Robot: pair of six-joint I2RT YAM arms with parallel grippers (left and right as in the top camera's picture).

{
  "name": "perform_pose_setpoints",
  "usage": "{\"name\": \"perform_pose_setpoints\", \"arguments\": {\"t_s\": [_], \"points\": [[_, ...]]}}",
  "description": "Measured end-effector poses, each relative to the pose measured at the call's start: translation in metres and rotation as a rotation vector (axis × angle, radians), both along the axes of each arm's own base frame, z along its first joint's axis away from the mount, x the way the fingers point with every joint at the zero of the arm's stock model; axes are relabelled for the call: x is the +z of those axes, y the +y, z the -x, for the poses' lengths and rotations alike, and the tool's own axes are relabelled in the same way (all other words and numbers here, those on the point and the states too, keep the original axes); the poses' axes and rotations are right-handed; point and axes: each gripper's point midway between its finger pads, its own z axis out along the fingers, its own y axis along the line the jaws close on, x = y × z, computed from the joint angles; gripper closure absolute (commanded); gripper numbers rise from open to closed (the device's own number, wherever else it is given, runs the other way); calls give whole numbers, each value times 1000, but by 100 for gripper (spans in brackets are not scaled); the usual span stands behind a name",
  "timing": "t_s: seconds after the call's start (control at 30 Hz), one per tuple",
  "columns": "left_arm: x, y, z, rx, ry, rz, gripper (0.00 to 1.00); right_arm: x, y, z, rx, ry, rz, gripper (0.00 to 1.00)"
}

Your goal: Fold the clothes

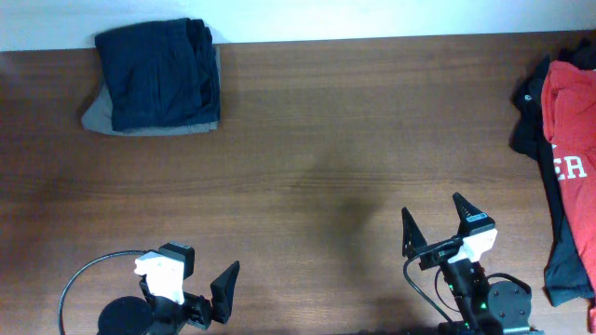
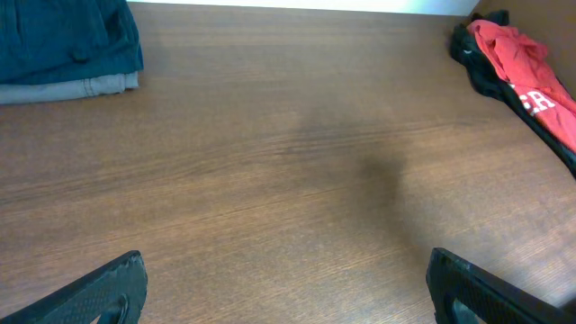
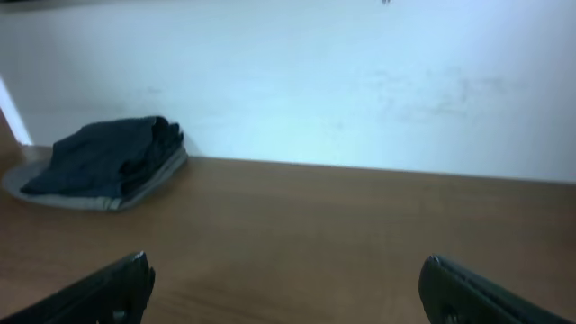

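Both arms are held well above the near edge of the table [image 1: 326,140], drawn in close to their bases. The left gripper [image 2: 286,261] points out across the wood, angled a little toward the right, with its two dark fingers [image 2: 108,290] spread wide and nothing between them. A black cable [image 1: 74,279] loops round beside its base. The right gripper [image 1: 432,216] faces straight toward the far wall [image 3: 360,81], and its fingers [image 1: 407,233] are also splayed well apart, holding nothing and touching only air above the bare wood.

The navy-blue shorts [image 1: 158,73] lie folded in the far left corner of the table, close to the wall. They rest on top of a pair of grey shorts [image 1: 98,116], whose edge shows along the near and left sides of the stack. That stack is well apart from both grippers. It is straight ahead of the left one, and far off to the left of the right one.

At the right edge of the table there is a loose heap: a red shirt [image 1: 573,140] spread over a dark garment [image 1: 531,121]. White block letters on the red cloth read "ER" from above, and the rest of the word is hidden in the folds. I can make out no other label or brand on anything.
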Motion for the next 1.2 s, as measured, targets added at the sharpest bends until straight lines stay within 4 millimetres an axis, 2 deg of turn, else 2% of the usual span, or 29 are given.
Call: {"name": "perform_pose_setpoints", "arguments": {"t_s": [0.17, 0.5, 0.77, 0.97, 1.2], "points": [[0, 0, 0, 0, 0, 0, 1, -6, 1, -6, 2, -56, 26, 1], [0, 0, 0, 0, 0, 0, 1, -41, 1, -12, 1, -8, 88, 1], [0, 0, 0, 0, 0, 0, 1, -42, -4, -13, -26, -13, 122, 1], [0, 0, 0, 0, 0, 0, 1, -15, -23, -15, -146, -118, 121, 1], [0, 0, 0, 0, 0, 0, 1, -11, -34, -16, -211, -127, 116, 1]]}}
